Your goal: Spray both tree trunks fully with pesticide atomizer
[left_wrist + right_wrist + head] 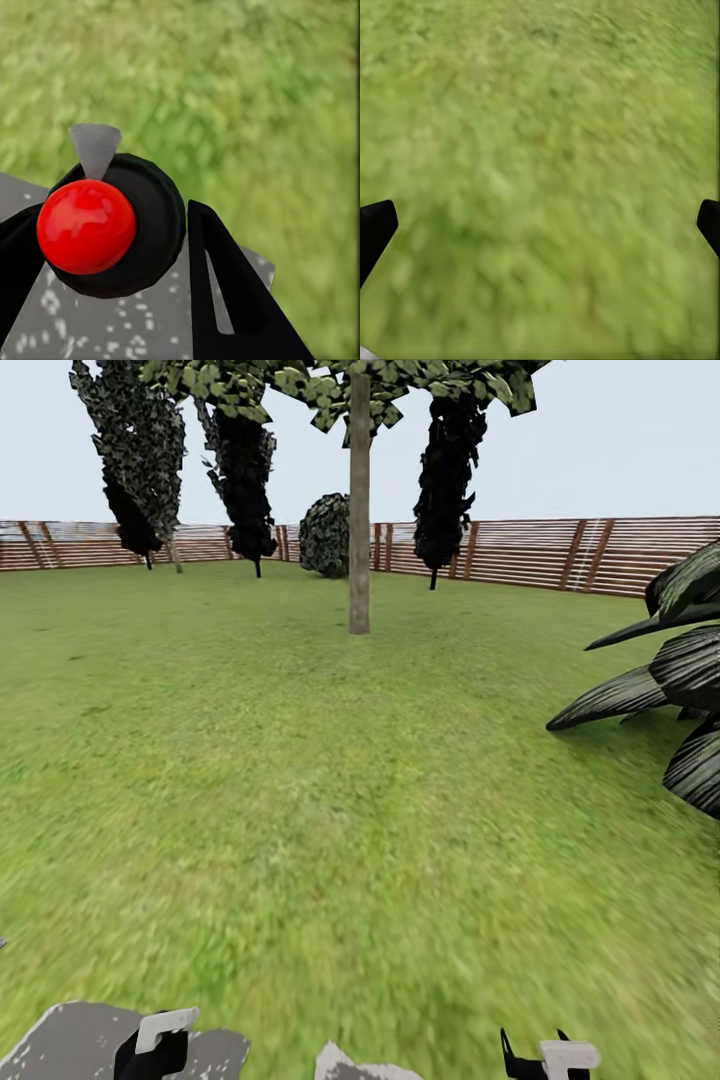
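Left gripper (112, 247): black fingers clamped on the pesticide atomizer (112, 225), a black round-bodied sprayer with a glossy red ball and a grey cone tip, seen in the left wrist view; in the head view the gripper (152, 1048) sits at the bottom edge.
Right gripper (540, 225): black fingertips (375, 229) spread wide apart, holding nothing, above blurred grass; in the head view it (545, 1060) shows at the bottom edge.
Grey speckled stepping stones (70, 1040): just under the left gripper.
Flat green grass lawn (330, 780): stretches ahead.
Broad dark striped-leaf plant (670, 680): near, at the right.
Straight pale grey-brown tree trunk (359, 510): upright in mid-lawn, well ahead, jagged green foliage above.
Round dark bush (326, 535): behind the trunk, by the fence.
Reddish-brown slatted wooden fence (560, 552): along the far edge, with dark trees before it.
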Motion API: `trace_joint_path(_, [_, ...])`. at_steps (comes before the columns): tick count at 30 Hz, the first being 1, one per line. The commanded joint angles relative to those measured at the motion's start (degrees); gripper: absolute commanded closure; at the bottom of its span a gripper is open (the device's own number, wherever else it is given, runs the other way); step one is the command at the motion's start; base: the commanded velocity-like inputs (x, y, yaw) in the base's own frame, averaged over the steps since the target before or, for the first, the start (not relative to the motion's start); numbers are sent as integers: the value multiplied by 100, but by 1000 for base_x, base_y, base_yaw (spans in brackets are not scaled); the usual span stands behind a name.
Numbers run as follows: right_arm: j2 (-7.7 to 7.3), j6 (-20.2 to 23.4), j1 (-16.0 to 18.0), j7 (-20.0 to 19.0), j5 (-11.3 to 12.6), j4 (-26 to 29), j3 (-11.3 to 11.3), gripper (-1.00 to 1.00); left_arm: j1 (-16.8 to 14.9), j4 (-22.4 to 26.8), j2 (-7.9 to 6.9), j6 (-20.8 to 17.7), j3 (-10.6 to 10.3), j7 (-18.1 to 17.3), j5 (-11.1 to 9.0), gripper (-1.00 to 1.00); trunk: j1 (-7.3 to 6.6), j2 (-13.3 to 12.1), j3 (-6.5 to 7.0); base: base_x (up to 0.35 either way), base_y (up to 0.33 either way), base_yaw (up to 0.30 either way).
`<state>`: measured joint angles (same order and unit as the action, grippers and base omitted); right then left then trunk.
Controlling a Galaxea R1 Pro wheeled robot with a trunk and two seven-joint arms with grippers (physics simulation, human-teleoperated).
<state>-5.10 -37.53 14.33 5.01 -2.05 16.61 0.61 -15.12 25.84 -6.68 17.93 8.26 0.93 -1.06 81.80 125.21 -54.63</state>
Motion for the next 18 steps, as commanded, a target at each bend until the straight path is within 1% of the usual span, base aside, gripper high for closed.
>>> trace_joint_path(1, [0, 0, 0, 0, 0, 0, 0, -100, 0, 0, 0, 0, 0, 0, 0, 100, -1, -2, 2, 0, 0, -35])
trace_joint_path(14, [0, -1, 0, 0, -1, -6, 0, -100, 0, 9, 24, 0, -24, -5, 28, 100, -1, -2, 3, 2, 0, -5])
trace_joint_path(16, [0, -2, 0, 0, -4, -7, 0, -100, 0, 9, 30, -6, -16, -5, 19, 100, -1, -2, 3, 113, 0, 0])
trace_joint_path(18, [0, 0, 0, 0, -2, -6, 0, -100, 0, 6, 23, -9, -4, 5, -7, 100, -1, -2, 3, 326, 0, 0])
